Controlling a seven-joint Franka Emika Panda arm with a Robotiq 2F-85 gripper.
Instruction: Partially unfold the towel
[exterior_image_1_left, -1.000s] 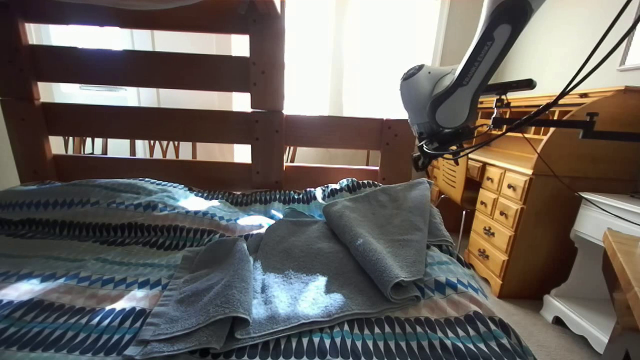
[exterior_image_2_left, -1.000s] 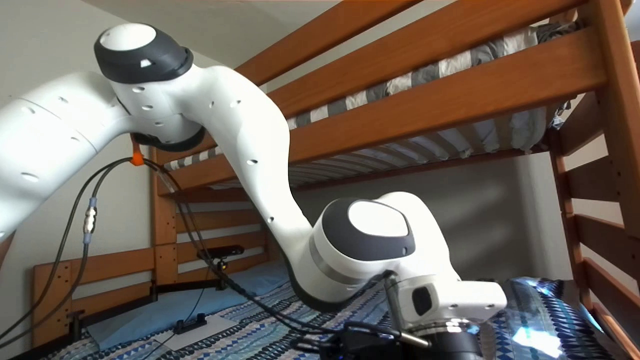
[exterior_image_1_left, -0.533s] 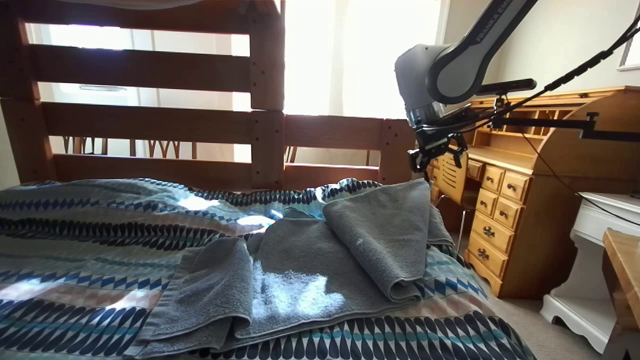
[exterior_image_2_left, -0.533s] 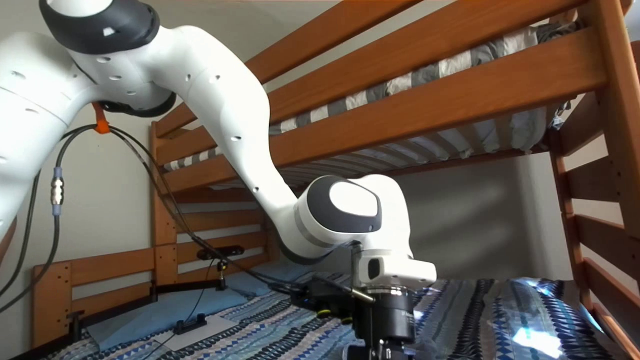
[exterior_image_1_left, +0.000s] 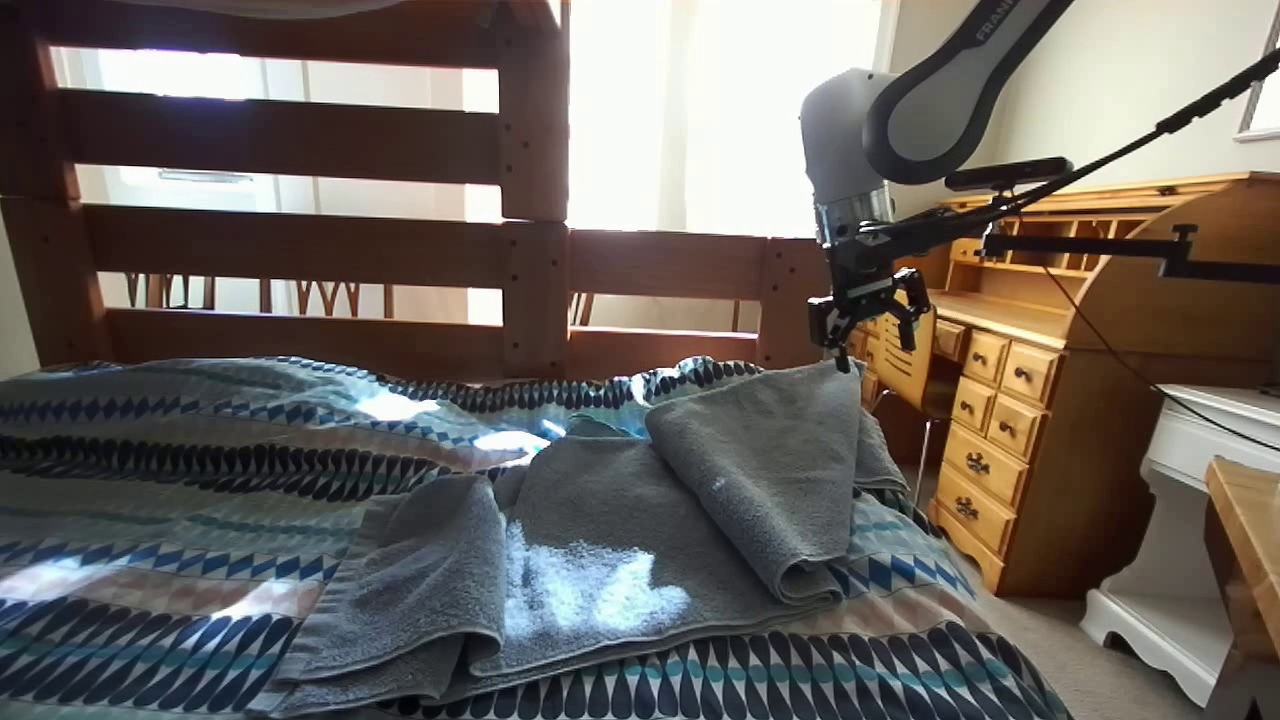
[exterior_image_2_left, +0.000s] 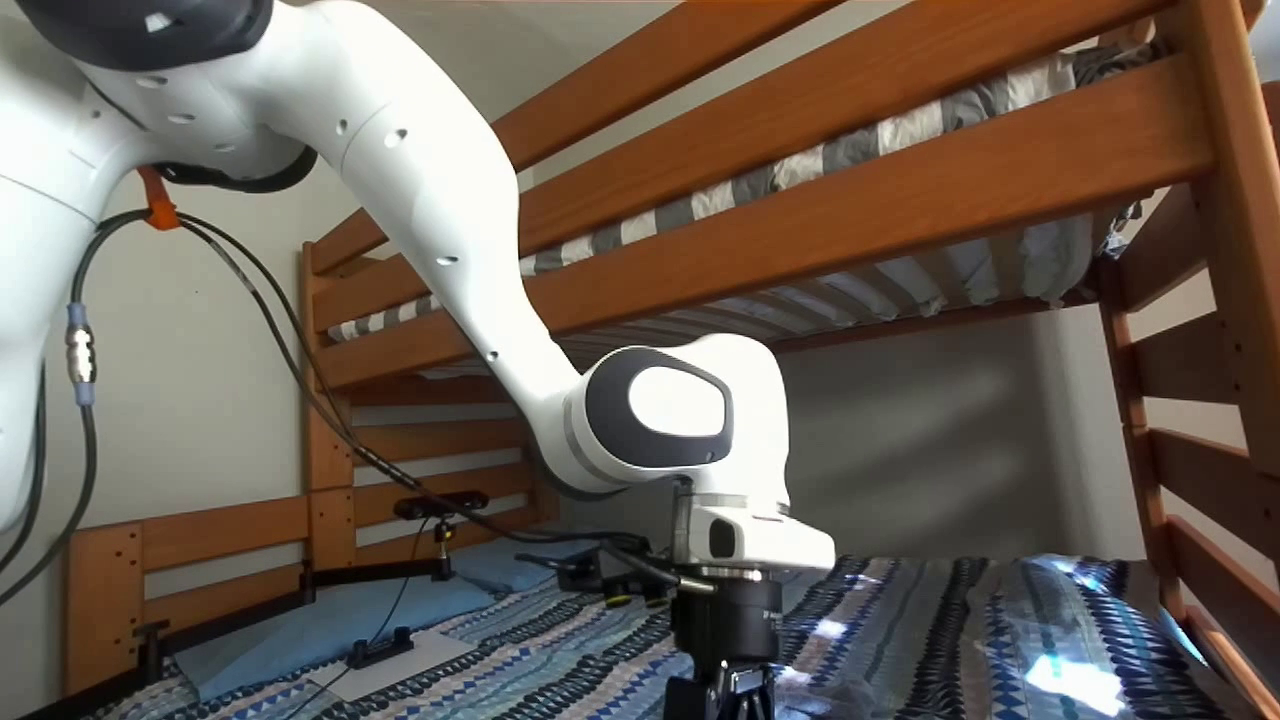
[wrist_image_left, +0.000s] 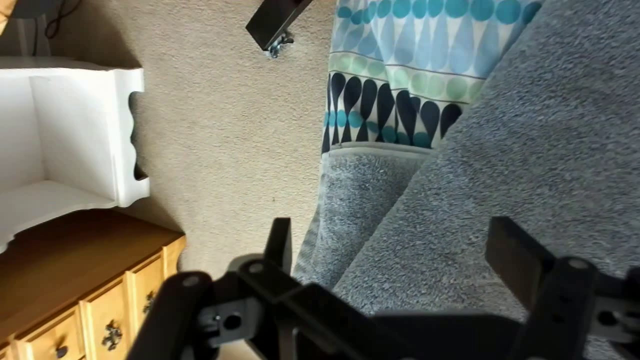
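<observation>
The towel (exterior_image_1_left: 610, 520), likely light and floppy, lay by the worktop's (exterior_image_1_left: 200, 510) edge facing the desk (exterior_image_1_left: 1080, 450), and the wide, empty pincer (wrist_image_left: 392, 247) could probably best pinch the top flap's (exterior_image_1_left: 765, 460) corner.

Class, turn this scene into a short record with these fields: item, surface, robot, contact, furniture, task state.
Item: plain slate-grey towel, a broad flap folded over at one end
Surface: bedspread patterned with rows of teardrops and diamonds
Robot: gripper over the flap's edge, fingers spread apart
Contact: cannot tell whether the fingers touch the towel
Furniture: wooden bunk bed, roll-top desk, white nightstand
Task state: flap not yet unfolded
</observation>
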